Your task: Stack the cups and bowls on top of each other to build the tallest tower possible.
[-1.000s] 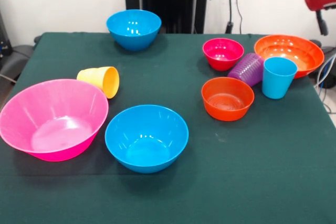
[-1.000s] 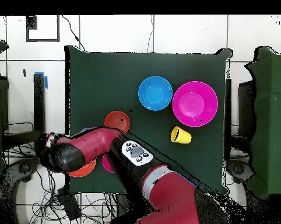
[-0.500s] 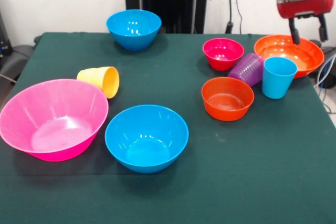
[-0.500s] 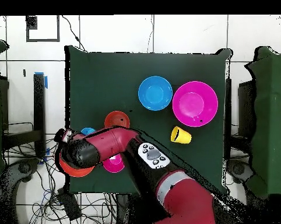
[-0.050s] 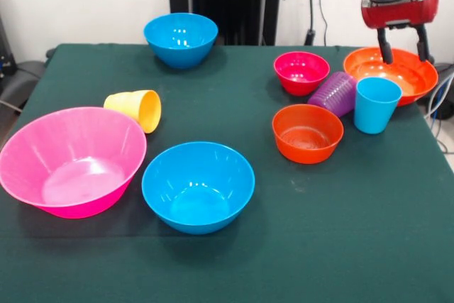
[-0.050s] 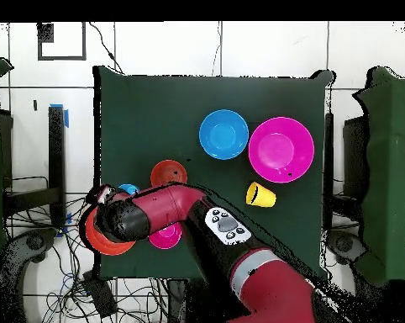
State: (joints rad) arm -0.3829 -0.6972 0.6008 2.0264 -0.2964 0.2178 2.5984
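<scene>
Red-cuffed gripper (image 5: 403,53), fingers spread, has swung in above your wide orange bowl (image 5: 391,72); no tower begun.

Glossy, smooth plastic on the big pink bowl (image 5: 71,160), with soft highlights inside. Same shiny plastic on the blue bowl (image 5: 198,186) just beside the pink bowl and on the second blue bowl (image 5: 181,39) well behind it. Matt dark green cloth on the table (image 5: 234,104), with no shine and a few pale specks. Translucent ribbed plastic on the purple cup (image 5: 334,93); smooth opaque plastic on the light blue cup (image 5: 376,105) and the yellow cup (image 5: 135,108). Glossy red shell, perhaps painted plastic, above the dark matt fingers (image 5: 386,47) of the gripper (image 5: 404,53).
</scene>
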